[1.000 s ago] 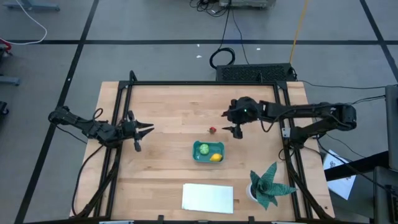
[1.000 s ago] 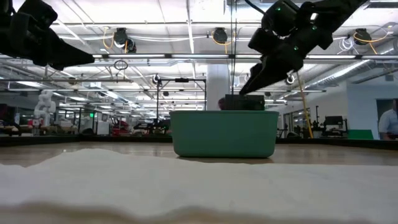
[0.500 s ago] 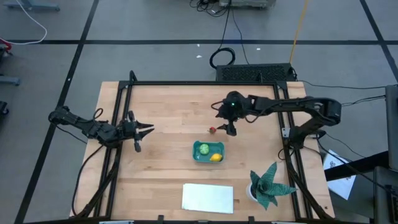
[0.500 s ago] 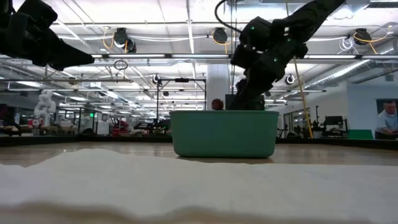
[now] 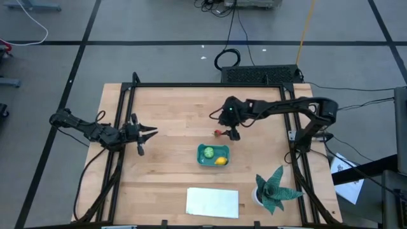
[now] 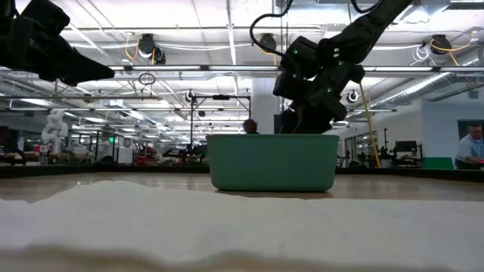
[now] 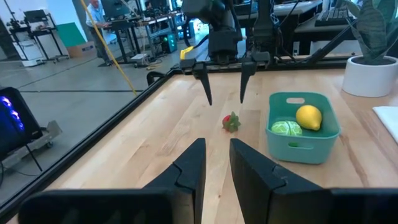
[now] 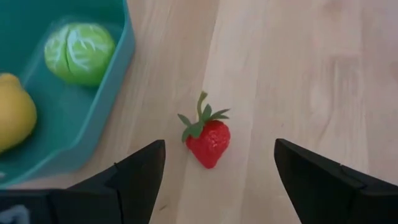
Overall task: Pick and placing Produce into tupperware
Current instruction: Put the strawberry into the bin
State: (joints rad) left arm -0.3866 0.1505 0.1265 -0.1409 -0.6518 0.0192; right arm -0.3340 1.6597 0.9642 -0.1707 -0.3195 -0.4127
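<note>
The red strawberry-like piece (image 8: 207, 140) lies on the bare wood just beyond the teal tub (image 5: 213, 155). The tub holds the yellow lemon (image 5: 220, 160) and the round light-green piece (image 5: 207, 152). My right gripper (image 8: 219, 163) is open and points down. It hovers close over the red piece (image 7: 231, 122), with one finger on either side, touching nothing. The left wrist view also shows this gripper (image 7: 224, 93), above and just beyond the piece. My left gripper (image 5: 146, 138) is open and waits over the table's left part.
A flat white sheet (image 5: 212, 202) lies near the table's near edge, in front of the tub. A spiky green plant in a white pot (image 5: 273, 189) stands at the near right corner. A black frame (image 5: 191, 85) borders the table. Bare wood (image 5: 178, 114) lies between the arms.
My right gripper has moved toward the table's left and come down, from beside and above the tub to just over the red piece. Its fingers have stayed open. The produce, the tub and my left arm have kept still.
</note>
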